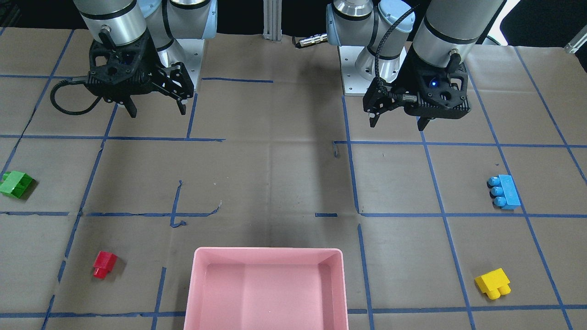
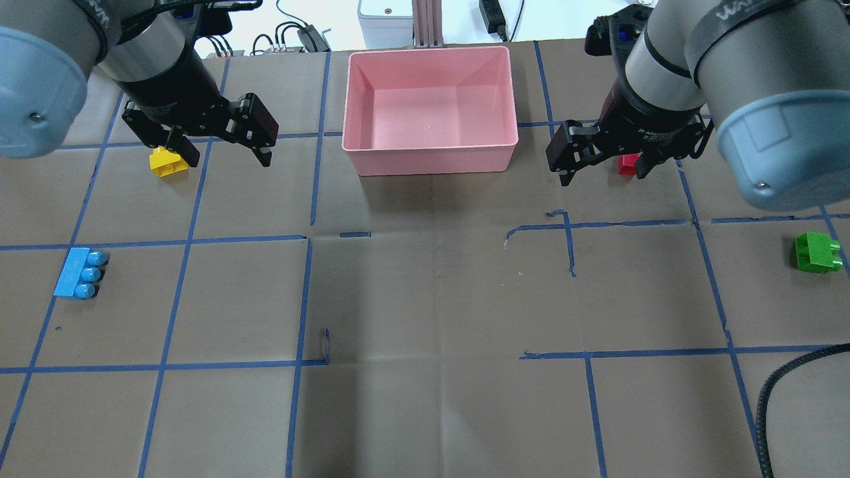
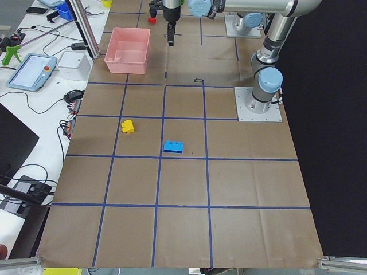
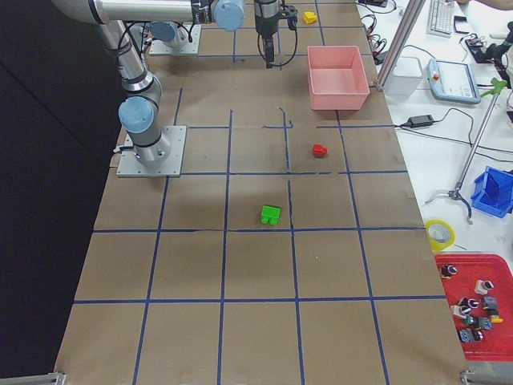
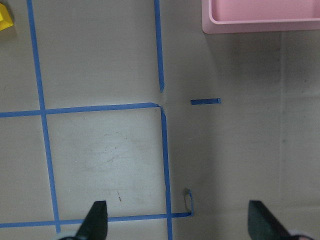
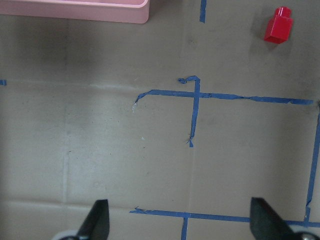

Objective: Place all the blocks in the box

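Left gripper (image 1: pixel 398 123) and right gripper (image 1: pixel 157 111) hang above the table (image 1: pixel 284 183), jaws spread wide, grasping nothing. The box (image 1: pixel 268 250) sits centrally at the far edge. Blue block (image 1: pixel 504 192) and yellow block (image 1: pixel 493 283) lie on the left side, green block (image 1: pixel 16 184) and red block (image 1: pixel 104 264) on the right, all outside the box.

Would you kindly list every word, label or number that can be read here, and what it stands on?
"WA": white letters on the right arm's dark band, overhead view; the rest is cut off.
White print on the right arm's wrist collar: too blurred to read.
Nothing else is legible.
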You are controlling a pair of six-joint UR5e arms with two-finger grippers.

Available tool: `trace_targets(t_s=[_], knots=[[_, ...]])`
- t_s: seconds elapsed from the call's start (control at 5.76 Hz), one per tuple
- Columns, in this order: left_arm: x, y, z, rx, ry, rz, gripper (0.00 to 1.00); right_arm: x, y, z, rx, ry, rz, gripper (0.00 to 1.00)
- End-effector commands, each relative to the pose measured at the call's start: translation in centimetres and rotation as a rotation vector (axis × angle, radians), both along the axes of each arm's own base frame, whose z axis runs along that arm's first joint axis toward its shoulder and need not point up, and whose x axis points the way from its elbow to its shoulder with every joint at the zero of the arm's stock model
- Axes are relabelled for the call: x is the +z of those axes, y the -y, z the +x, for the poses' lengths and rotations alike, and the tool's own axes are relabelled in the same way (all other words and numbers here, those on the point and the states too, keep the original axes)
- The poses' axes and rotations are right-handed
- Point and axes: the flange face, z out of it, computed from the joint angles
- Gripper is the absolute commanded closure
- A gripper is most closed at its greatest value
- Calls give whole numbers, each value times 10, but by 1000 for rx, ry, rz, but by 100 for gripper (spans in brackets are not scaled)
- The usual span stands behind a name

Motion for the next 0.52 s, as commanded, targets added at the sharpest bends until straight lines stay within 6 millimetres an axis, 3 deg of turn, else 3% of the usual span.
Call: trace_targets(t_s=[0.0, 0.35], knots=[[0, -1, 1, -2, -1, -1, 2, 0, -1, 2, 0, 4, -1, 0], [-1, -4, 2, -11, 0, 2, 2, -2, -1, 2, 2, 6, 7, 0]])
